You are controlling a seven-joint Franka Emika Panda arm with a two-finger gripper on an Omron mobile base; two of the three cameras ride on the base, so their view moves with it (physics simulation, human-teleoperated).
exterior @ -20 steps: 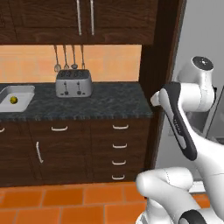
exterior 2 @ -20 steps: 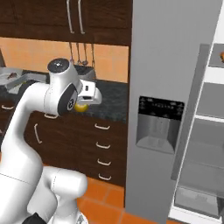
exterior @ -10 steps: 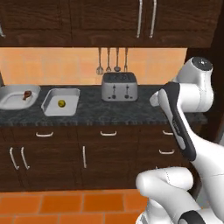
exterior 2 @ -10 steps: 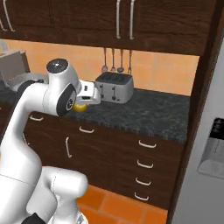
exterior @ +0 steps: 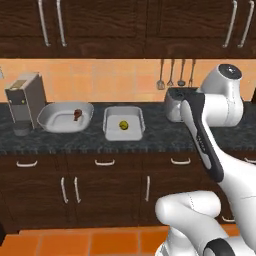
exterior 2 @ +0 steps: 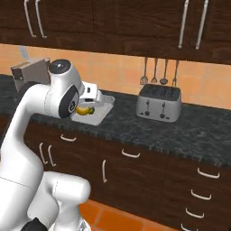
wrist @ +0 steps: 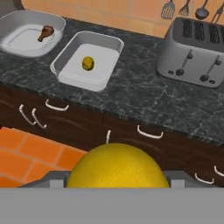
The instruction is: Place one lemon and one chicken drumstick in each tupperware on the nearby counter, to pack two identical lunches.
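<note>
My gripper (exterior 2: 85, 107) is shut on a yellow lemon (exterior 2: 84, 110), held in the air in front of the counter (exterior: 150, 141). That held lemon (wrist: 117, 168) bulges up at the bottom of the hand view. On the counter, the squarer tupperware (exterior: 110, 131) has another lemon (exterior: 123, 125) inside it. Left of it, the wide tupperware (exterior: 50, 122) holds a chicken drumstick (exterior: 77, 114). The hand view looks down on both: drumstick (wrist: 46, 32) in the wide tupperware (wrist: 17, 48), lemon (wrist: 88, 63) in the squarer tupperware (wrist: 78, 79).
A silver toaster (exterior: 175, 105) stands on the counter right of the containers, with utensils (exterior: 175, 75) hanging on the wall above it. A coffee machine (exterior: 22, 102) stands at the far left. Dark cabinets with white handles run below.
The whole scene has slid rightward in both base views, so the base has driven left along the counter. The lemon stays in my gripper as before.
</note>
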